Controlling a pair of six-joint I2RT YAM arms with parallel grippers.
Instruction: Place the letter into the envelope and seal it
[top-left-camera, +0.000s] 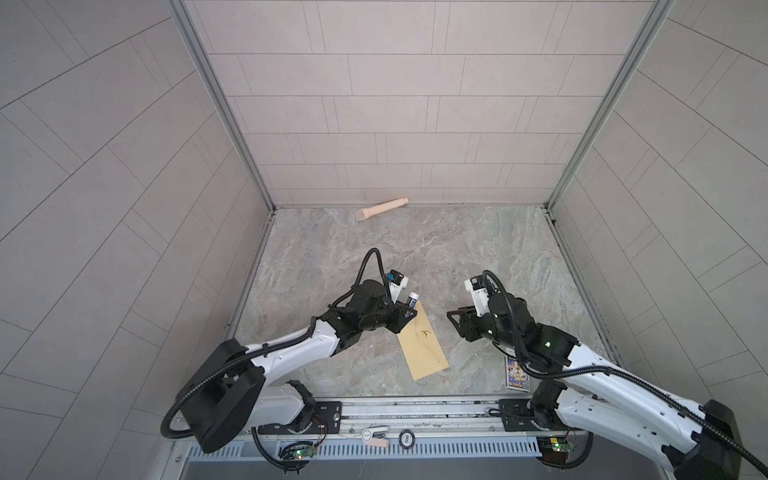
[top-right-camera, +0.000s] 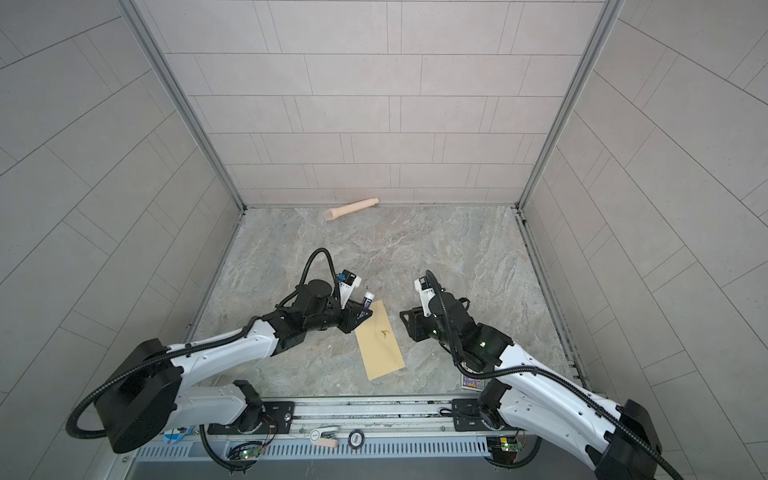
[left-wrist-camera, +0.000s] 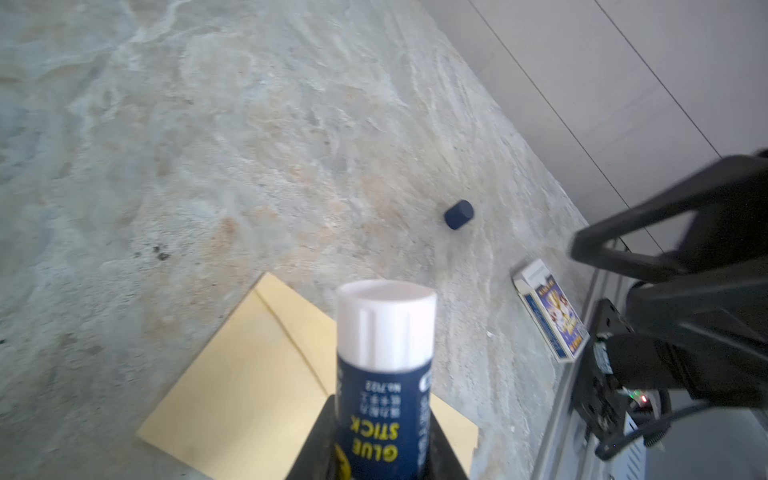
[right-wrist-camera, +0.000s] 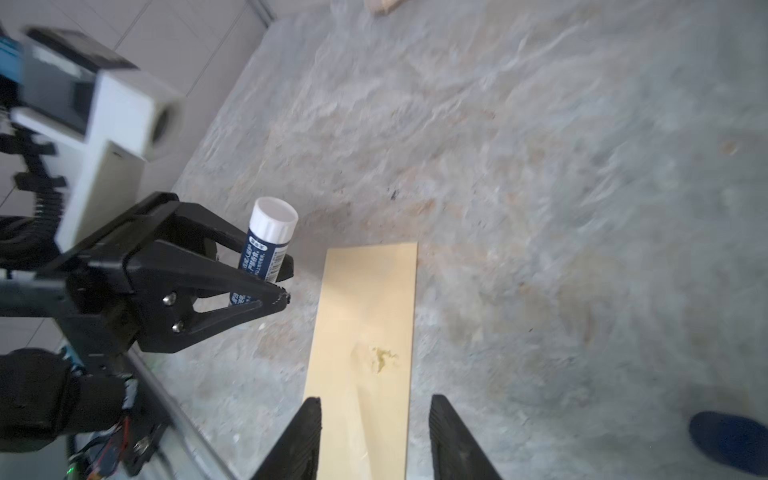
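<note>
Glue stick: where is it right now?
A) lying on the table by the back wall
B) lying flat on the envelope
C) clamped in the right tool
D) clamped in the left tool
D: the glue stick sits clamped between the jaws of the left tool, its white end sticking out, while the right tool stands open and holds nothing.

Envelope (right-wrist-camera: 365, 299) near end cut off at edge in r. wrist view; glue stick (left-wrist-camera: 384, 374) base likewise, l. wrist view. Card box (top-left-camera: 517, 376) partly hidden under r. arm.
</note>
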